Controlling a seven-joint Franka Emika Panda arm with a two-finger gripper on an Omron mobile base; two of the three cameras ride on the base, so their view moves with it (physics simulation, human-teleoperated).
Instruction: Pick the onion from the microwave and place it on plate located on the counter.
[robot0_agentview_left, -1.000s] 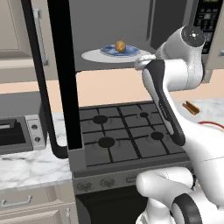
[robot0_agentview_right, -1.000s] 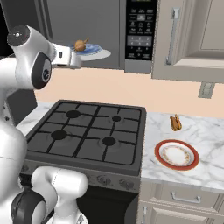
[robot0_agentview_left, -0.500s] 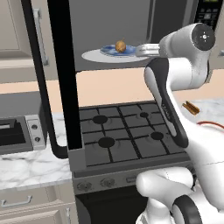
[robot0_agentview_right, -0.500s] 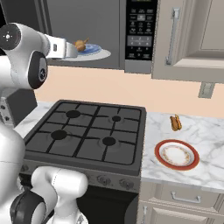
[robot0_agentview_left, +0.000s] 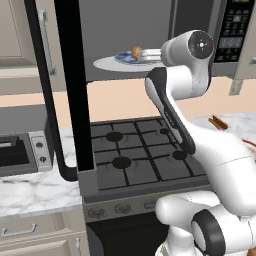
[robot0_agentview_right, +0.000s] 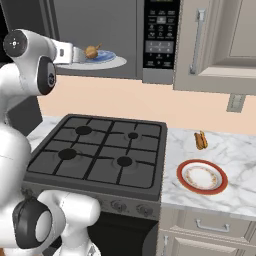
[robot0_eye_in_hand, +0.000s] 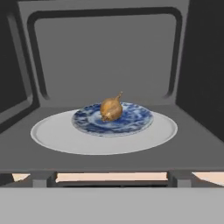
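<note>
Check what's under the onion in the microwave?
The onion sits on a small blue patterned plate, which rests on the white turntable inside the microwave. The plate's centre is covered by the onion.

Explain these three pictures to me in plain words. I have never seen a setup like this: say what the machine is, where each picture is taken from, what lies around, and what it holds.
The machine is a white robot arm on a driving base, in a computer-drawn kitchen. Two pictures come from cameras on the base, behind the arm to its left and right. The third comes from a camera on the hand, looking straight into the open microwave.

Inside, a white turntable carries a small blue patterned plate, and the onion sits on that. The claw is at the mouth of the microwave, just short of the onion. I cannot tell whether it is open or shut, but it holds nothing.

Below is a black stove. To its right, on the counter, lie the plate with a red rim, bare, and beyond it a small elongated orange-brown item.
</note>
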